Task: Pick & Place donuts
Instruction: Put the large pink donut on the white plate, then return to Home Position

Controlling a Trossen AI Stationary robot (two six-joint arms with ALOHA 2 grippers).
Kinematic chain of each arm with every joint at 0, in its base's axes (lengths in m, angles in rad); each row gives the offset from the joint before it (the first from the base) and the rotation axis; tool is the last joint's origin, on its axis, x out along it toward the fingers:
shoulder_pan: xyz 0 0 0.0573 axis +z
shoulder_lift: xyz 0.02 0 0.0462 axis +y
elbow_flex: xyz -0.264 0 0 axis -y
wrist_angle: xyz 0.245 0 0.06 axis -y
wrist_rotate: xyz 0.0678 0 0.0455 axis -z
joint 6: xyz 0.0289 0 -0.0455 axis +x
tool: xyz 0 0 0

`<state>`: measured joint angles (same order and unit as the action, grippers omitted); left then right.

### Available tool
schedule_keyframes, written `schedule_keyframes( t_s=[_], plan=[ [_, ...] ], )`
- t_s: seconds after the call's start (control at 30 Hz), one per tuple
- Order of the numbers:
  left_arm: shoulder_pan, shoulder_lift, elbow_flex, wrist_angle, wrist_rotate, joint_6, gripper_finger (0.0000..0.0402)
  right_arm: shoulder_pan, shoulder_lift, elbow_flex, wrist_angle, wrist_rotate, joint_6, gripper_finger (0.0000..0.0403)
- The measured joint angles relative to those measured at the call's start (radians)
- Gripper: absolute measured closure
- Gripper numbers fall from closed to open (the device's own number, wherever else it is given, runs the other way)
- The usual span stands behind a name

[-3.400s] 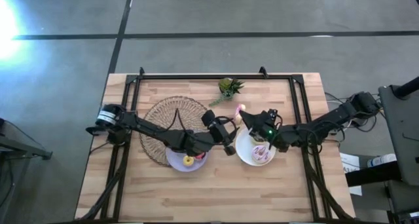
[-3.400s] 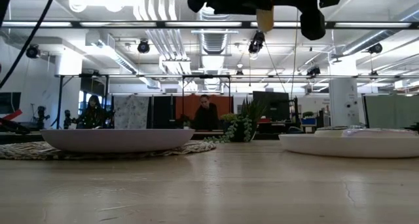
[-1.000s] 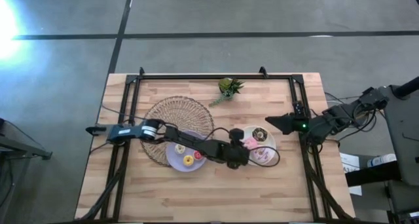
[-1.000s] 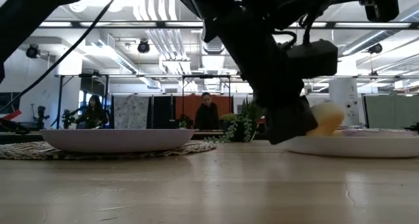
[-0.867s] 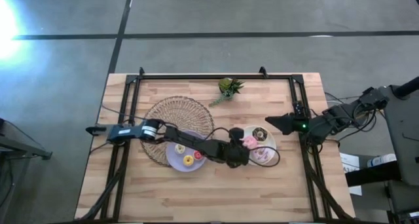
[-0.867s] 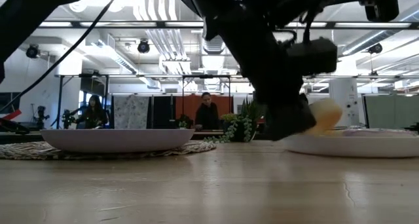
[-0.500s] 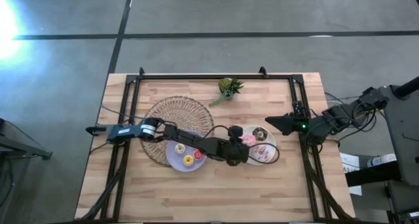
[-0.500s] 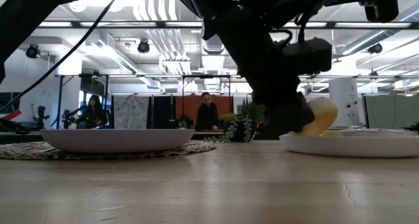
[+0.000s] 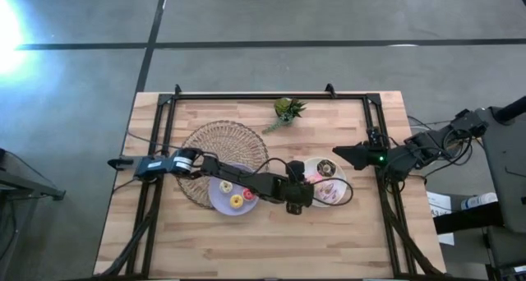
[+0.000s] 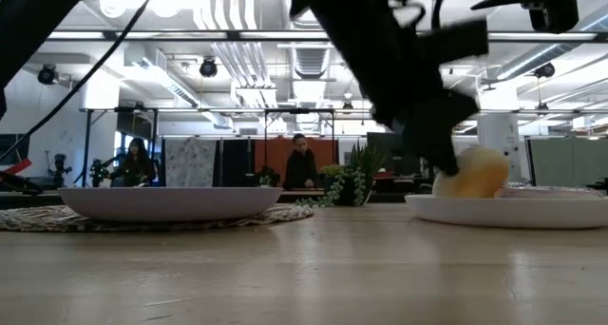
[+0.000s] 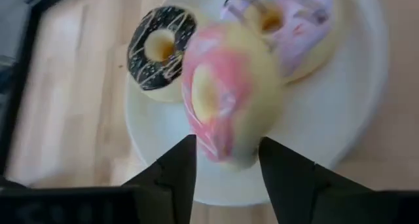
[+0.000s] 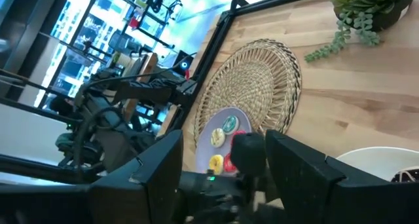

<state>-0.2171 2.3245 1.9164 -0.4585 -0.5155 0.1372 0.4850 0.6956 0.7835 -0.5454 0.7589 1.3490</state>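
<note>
A pink-iced donut (image 11: 226, 99) stands on its edge on the left part of the white plate (image 11: 353, 106). My left gripper (image 11: 228, 168) is open, with a fingertip on either side of the donut's lower rim. In the low view the donut (image 10: 470, 176) rests on the plate (image 10: 532, 211), with the gripper (image 10: 432, 125) above and to its left. A chocolate donut (image 9: 327, 168) and a lilac sprinkled donut (image 9: 329, 192) also lie on this plate. My right gripper (image 12: 222, 178) waits open at the plate's right side (image 9: 341, 154). My left gripper's open fingers (image 11: 177, 175) flank the pink donut's lower rim (image 11: 229, 155), slanting down from the table's left. I cannot tell whether they touch it. The donut stands tilted on its edge on the white plate.
A lilac plate (image 9: 215, 200) left of the white one holds four tiny donuts and overlaps a round woven mat (image 9: 218, 145). A small green plant (image 9: 288, 110) stands near the far edge. Bare wood lies along the near edge.
My left gripper has moved down and now flanks the pink donut. In the low view the donut was half hidden by the fingers. It now shows whole and rests on the white plate, much lower than before.
</note>
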Motion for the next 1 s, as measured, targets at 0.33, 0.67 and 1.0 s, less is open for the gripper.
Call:
schedule_keyframes(
  t_s=[0.33, 0.67, 1.0],
  plan=[
    [-0.009, -0.050, 0.011, -0.109, 0.047, -0.077, 0.0257, 0.000, 0.000, 0.000, -0.002, 0.000, -0.014, 0.0195],
    [-0.043, -0.244, -0.136, -0.115, 0.384, -0.250, 0.0257, 0.002, -0.002, 0.000, 0.001, -0.146, -0.170, 0.0195],
    [-0.015, -0.695, -0.628, 0.197, 0.452, -0.590, 0.0257, 0.010, -0.001, 0.000, -0.001, -0.166, -0.319, 0.0202]
  ],
)
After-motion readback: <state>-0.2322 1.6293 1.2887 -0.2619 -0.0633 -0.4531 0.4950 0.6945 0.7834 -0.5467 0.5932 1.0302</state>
